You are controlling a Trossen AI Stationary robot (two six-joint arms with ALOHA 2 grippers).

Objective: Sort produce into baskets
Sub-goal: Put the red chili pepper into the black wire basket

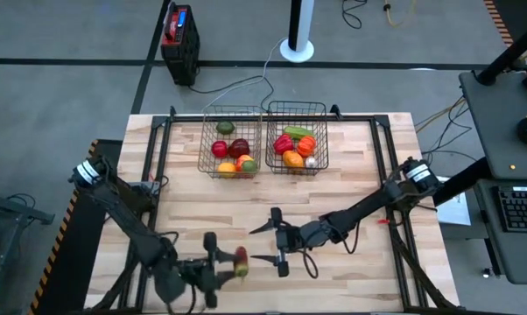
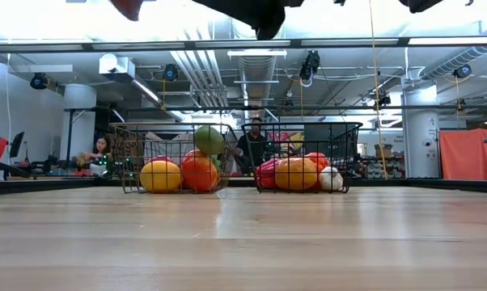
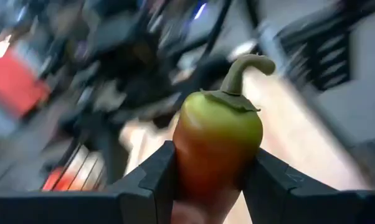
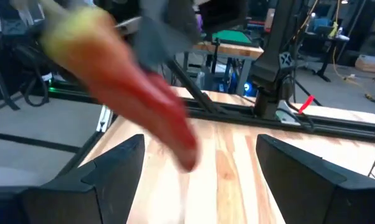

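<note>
Near the front edge of the table (image 1: pixel 368 175), left of centre, the left gripper (image 1: pixel 228 265) is clamped on a red pepper (image 1: pixel 241 261) – its two dark fingers (image 3: pixel 151 180) press the pepper's sides. Seen from the left wrist, the pepper is red shading to green at the shoulder, with a curled green stem at the top. It is lifted off the wood, pointed tip hanging down.

Just to the right, facing it, the right gripper (image 1: pixel 275 245) stands wide – fingers spread, nothing between them. From the right wrist the pepper hangs in front of those fingers, blurred.

At the far edge, two wire baskets sit side by side, touching or nearly so. Left basket (image 1: pixel 213 166): red, green, yellow and orange pieces heaped together. Right basket (image 1: pixel 323 131): a red pepper, a long green piece, orange pieces, and a white garlic bulb (image 1: pixel 311 162) at its near right corner.

Beyond the table, a black and red box (image 1: pixel 179 39) on the floor; people seated in the room behind.
</note>
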